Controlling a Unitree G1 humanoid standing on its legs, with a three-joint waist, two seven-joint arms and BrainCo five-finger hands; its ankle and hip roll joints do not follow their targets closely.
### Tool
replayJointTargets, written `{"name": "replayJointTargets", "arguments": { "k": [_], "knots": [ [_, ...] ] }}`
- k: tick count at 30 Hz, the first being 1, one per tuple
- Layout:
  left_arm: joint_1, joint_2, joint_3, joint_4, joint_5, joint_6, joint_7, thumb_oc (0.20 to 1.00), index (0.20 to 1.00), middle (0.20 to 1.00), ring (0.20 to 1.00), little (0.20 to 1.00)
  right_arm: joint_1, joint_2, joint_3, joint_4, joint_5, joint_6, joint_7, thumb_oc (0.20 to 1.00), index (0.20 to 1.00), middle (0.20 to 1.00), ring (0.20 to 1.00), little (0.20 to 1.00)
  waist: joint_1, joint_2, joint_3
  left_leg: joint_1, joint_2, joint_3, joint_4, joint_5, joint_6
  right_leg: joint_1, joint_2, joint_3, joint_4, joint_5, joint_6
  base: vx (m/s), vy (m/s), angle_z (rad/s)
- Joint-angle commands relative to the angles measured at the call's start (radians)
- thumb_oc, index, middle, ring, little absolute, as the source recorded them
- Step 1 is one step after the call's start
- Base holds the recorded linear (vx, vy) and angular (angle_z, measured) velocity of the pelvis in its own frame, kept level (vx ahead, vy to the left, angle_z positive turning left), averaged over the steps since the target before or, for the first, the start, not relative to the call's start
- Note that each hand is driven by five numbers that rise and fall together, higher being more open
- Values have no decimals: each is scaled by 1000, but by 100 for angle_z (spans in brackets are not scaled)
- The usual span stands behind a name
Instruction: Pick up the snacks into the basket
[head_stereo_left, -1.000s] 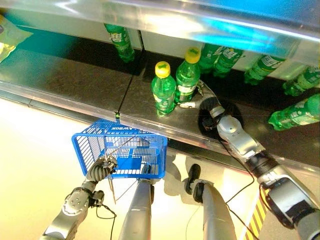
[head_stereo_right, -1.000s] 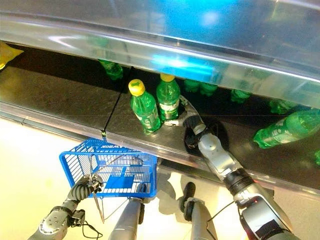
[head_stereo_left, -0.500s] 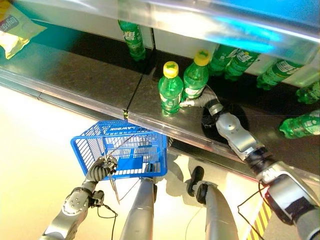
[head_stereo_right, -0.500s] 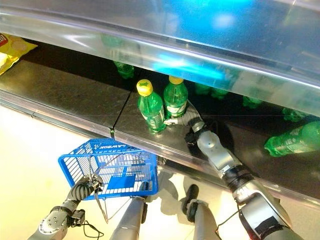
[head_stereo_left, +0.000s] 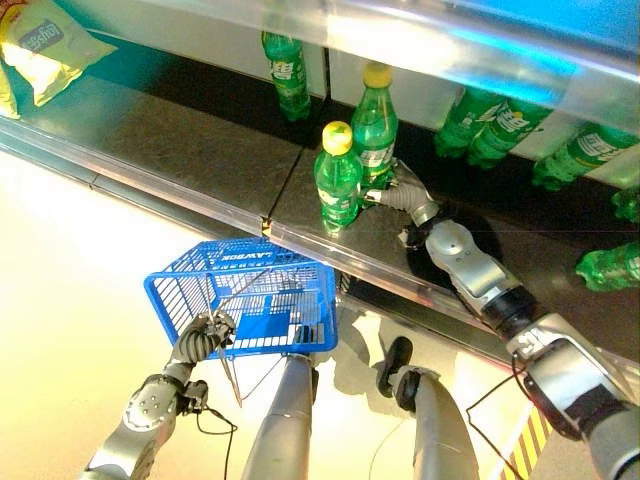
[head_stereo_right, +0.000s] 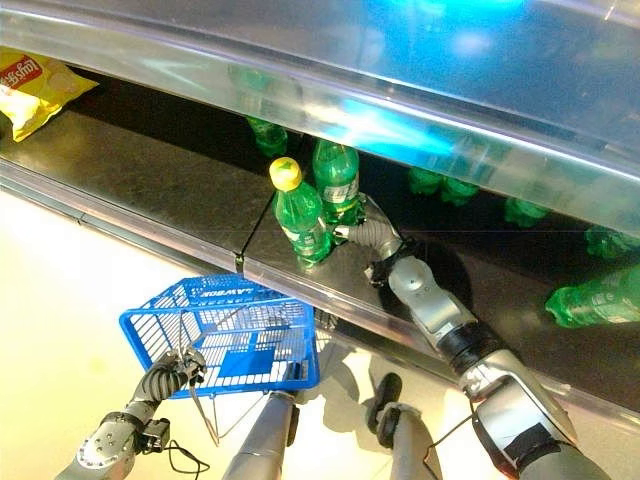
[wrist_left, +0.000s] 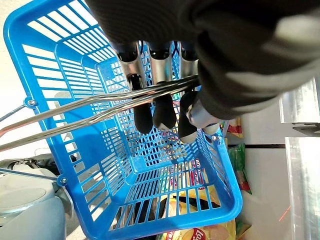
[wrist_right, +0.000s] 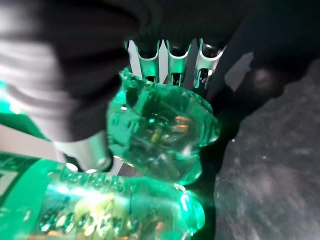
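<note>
The back bottle on the shelf is gripped low down by the right hand, fingers and thumb curled round it. The front bottle stands just beside it and could be knocked over, so the lift should be made straight up and slowly. The basket is held by its handle in the left hand, fingers curled round it. Compared with a second ago, the hand is seen closed further round the bottle; chips are now seen as the view has shifted.
</note>
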Motion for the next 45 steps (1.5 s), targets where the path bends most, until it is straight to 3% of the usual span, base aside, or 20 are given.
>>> {"name": "replayJointTargets", "arguments": {
  "k": [1, 16, 20, 26, 33, 40, 45],
  "knots": [
    [69, 78, -17, -142, -28, -73, 4, 200, 200, 200, 200, 200, -7, -16, 21, 22, -2, -13, 3, 200, 200, 200, 200, 200, 11, 68, -21, -13, 29, -39, -141, 144, 14, 81, -62, 66, 25, -70, 139, 0, 0, 0],
    [72, 65, -16, -131, -26, -68, 3, 200, 200, 200, 200, 200, 33, -12, -18, 19, 30, -16, -10, 200, 200, 200, 200, 200, -11, 69, -21, 41, 39, -16, -225, 176, 7, 122, -52, 61, -57, -28, 146, 0, 0, 0],
    [68, 56, -13, -124, -27, -63, -6, 200, 200, 200, 200, 200, 53, -29, -64, -1, 73, -24, -18, 200, 200, 200, 200, 200, -17, 66, -21, 128, 43, 0, -341, 223, -4, 187, -43, 40, -143, 6, 156, -5, 17, 0],
    [62, 40, -7, -108, -18, -56, -17, 200, 200, 200, 200, 200, 126, -55, -130, -63, 132, -35, -12, 200, 200, 200, 200, 200, -37, 56, -36, 177, 42, 11, -366, 227, -3, 242, -40, 34, -196, 27, 163, 0, 0, 0],
    [66, 23, 8, -91, -4, -46, -26, 200, 200, 200, 200, 200, 262, -77, -227, -138, 181, -53, -5, 200, 200, 200, 200, 200, -64, 30, -62, 221, 56, 35, -380, 218, 2, 290, -28, 39, -257, 57, 171, 11, 13, -3],
    [87, -19, 62, -53, 50, -28, -32, 200, 200, 200, 200, 200, 604, -73, -392, -245, 180, -59, 54, 200, 200, 200, 200, 200, -127, -17, -102, 296, 81, 66, -405, 205, 1, 357, -7, 47, -330, 87, 181, 31, 24, -14],
    [87, -36, 75, -40, 70, -25, -25, 200, 200, 200, 200, 200, 704, -41, -414, -275, 196, -60, 83, 200, 200, 200, 200, 200, -149, -36, -116, 322, 88, 81, -426, 207, 1, 378, 2, 56, -362, 101, 184, 26, 18, -17]
  ]
}}
